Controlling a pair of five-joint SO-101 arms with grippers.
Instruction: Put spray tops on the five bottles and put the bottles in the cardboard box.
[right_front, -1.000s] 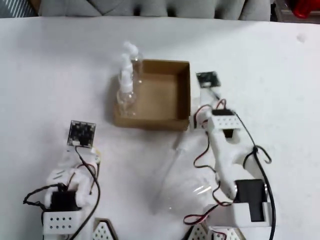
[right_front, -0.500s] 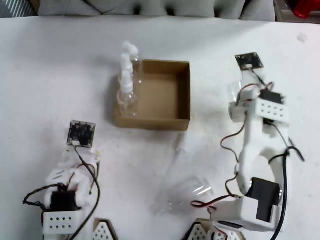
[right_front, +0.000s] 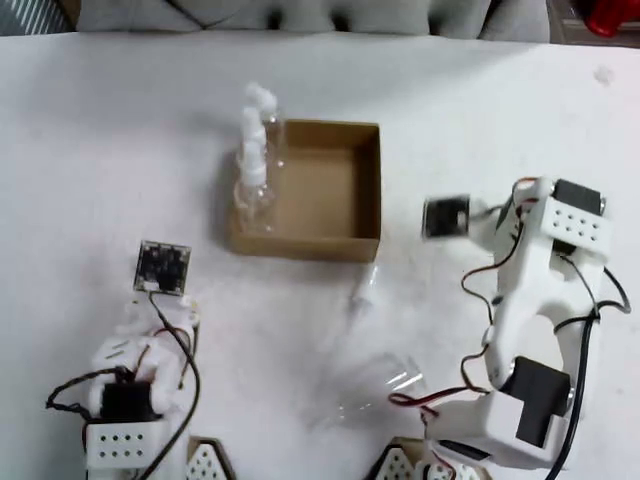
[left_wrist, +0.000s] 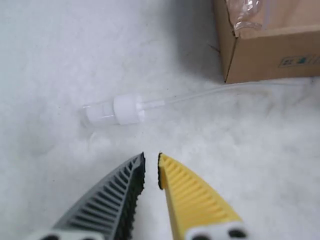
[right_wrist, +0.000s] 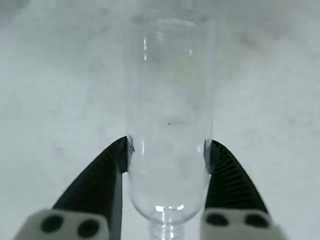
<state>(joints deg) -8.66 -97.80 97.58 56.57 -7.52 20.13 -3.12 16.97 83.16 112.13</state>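
My right gripper (right_wrist: 167, 147) is shut on a clear bottle (right_wrist: 170, 90) that has no top, its neck pointing back between the fingers. In the high view that gripper (right_front: 478, 222) sits right of the cardboard box (right_front: 365, 190). Bottles with white spray tops (right_front: 252, 165) stand inside the box along its left wall. My left gripper (left_wrist: 151, 157) is shut and holds nothing, low over the table. Just beyond it lies a loose spray top (left_wrist: 125, 109), its thin tube running toward the box corner (left_wrist: 270, 55).
Another clear bottle (right_front: 375, 385) lies on the white table in front of the box, with a small clear piece (right_front: 362, 288) near the box's front right corner. The left arm (right_front: 125, 400) rests at the front left. Open table lies behind and to the sides of the box.
The right arm swung from the box's right wall out to the right, then turned its wrist back toward the box. The left arm stayed still.
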